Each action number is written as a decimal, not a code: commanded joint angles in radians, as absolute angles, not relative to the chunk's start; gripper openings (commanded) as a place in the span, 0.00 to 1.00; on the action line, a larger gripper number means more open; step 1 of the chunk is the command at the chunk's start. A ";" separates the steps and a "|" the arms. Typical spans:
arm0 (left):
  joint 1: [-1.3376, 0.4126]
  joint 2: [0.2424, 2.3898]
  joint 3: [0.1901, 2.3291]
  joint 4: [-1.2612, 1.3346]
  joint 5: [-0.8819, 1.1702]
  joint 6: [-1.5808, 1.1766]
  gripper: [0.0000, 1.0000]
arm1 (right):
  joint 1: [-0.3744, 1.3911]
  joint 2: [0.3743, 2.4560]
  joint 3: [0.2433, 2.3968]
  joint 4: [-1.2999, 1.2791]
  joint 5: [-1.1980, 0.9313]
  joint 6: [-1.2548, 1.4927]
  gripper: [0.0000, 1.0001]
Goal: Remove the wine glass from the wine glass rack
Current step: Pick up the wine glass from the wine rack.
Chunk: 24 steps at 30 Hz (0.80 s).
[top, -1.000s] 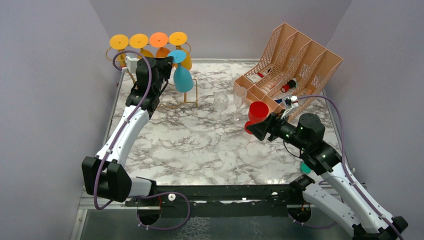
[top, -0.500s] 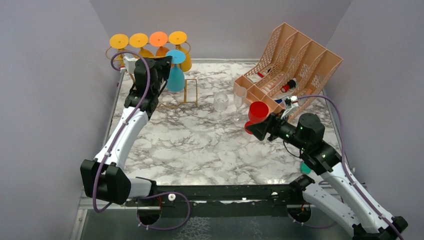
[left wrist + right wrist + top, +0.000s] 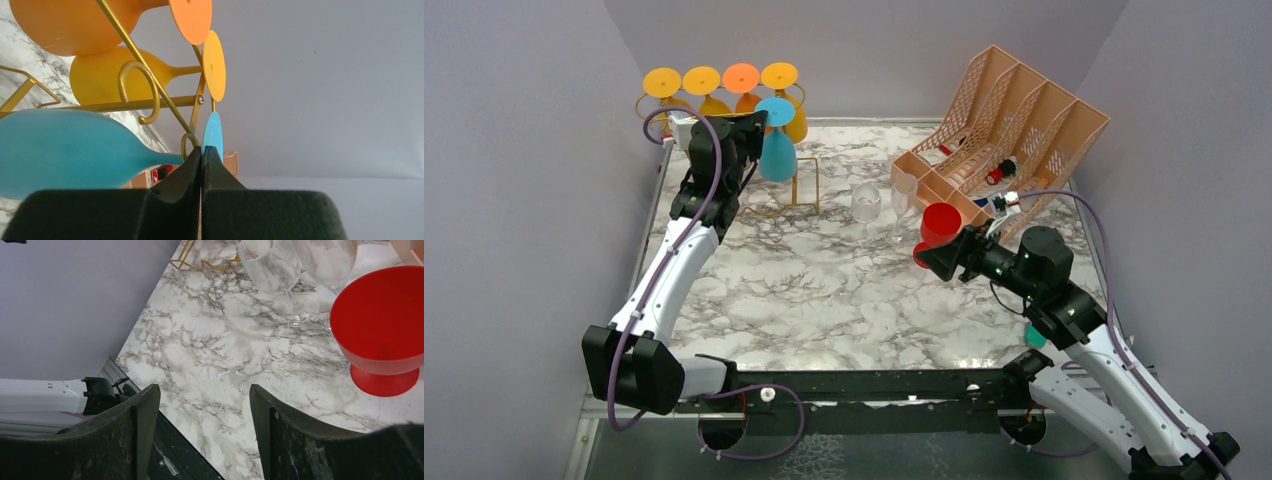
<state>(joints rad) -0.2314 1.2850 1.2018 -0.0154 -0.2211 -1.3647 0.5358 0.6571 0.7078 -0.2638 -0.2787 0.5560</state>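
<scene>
While the left arm stretches to the back-left corner, top view puts the left gripper [image 3: 757, 122] up at the foot of the blue wine glass [image 3: 777, 155]. It hangs bowl-down from the gold wine glass rack [image 3: 816, 185], in front of four yellow and orange glasses [image 3: 742, 78]. Right gripper [image 3: 929, 255] is held well above the table, just beside a red goblet [image 3: 941, 222] standing on the marble surface [image 3: 824, 290]. Left wrist view: jaws pressed together right where the blue stem meets its foot, next to a curled rail end; can't tell if they pinch it. Right wrist view: jaws apart, nothing between them, red goblet off to one side, two clear glasses [image 3: 272, 265] beyond.
</scene>
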 commanded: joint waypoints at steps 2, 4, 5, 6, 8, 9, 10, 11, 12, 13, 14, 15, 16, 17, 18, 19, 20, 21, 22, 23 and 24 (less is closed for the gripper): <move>-0.236 1.240 1.184 0.042 -0.178 -1.398 0.00 | 0.540 0.654 0.708 -0.258 -0.282 0.545 0.69; -0.236 1.236 1.181 0.041 -0.175 -1.400 0.00 | 0.540 0.653 0.708 -0.259 -0.283 0.545 0.69; -0.236 1.235 1.178 0.041 -0.172 -1.402 0.00 | 0.540 0.653 0.707 -0.259 -0.282 0.545 0.69; -0.236 1.234 1.176 0.041 -0.171 -1.402 0.00 | 0.540 0.653 0.708 -0.259 -0.283 0.545 0.69; -0.236 1.230 1.169 0.041 -0.165 -1.402 0.00 | 0.540 0.653 0.709 -0.258 -0.284 0.545 0.69; -0.236 1.228 1.164 0.041 -0.163 -1.401 0.00 | 0.540 0.653 0.710 -0.258 -0.284 0.545 0.69; -0.236 1.227 1.158 0.042 -0.160 -1.403 0.00 | 0.539 0.653 0.711 -0.258 -0.284 0.545 0.69; -0.236 1.226 1.154 0.044 -0.156 -1.403 0.00 | 0.540 0.653 0.711 -0.259 -0.284 0.543 0.69; -0.236 1.224 1.150 0.045 -0.153 -1.404 0.00 | 0.540 0.653 0.712 -0.257 -0.284 0.543 0.69; -0.236 1.223 1.144 0.048 -0.151 -1.403 0.00 | 0.540 0.653 0.711 -0.256 -0.285 0.542 0.69; -0.236 1.221 1.140 0.052 -0.150 -1.403 0.00 | 0.540 0.654 0.713 -0.255 -0.287 0.543 0.69; -0.236 1.219 1.135 0.056 -0.148 -1.405 0.00 | 0.540 0.655 0.714 -0.255 -0.289 0.540 0.69; -0.236 1.217 1.131 0.059 -0.145 -1.405 0.00 | 0.540 0.656 0.715 -0.256 -0.290 0.539 0.69; -0.236 1.216 1.127 0.062 -0.144 -1.405 0.00 | 0.540 0.657 0.715 -0.255 -0.290 0.539 0.69; -0.237 1.214 1.123 0.063 -0.139 -1.406 0.00 | 0.540 0.658 0.714 -0.255 -0.290 0.539 0.69; -0.236 1.207 1.117 0.069 -0.136 -1.408 0.00 | 0.540 0.658 0.716 -0.255 -0.291 0.540 0.69; -0.236 1.203 1.113 0.076 -0.133 -1.406 0.00 | 0.540 0.660 0.717 -0.256 -0.291 0.541 0.69; -0.236 1.199 1.109 0.078 -0.129 -1.400 0.00 | 0.540 0.658 0.717 -0.255 -0.291 0.542 0.69; -0.236 1.193 1.108 0.075 -0.126 -1.395 0.00 | 0.540 0.658 0.716 -0.254 -0.294 0.543 0.69; -0.237 1.185 1.102 0.070 -0.124 -1.390 0.00 | 0.540 0.658 0.718 -0.255 -0.295 0.543 0.69; -0.236 1.177 1.096 0.070 -0.124 -1.384 0.00 | 0.540 0.658 0.717 -0.256 -0.296 0.544 0.69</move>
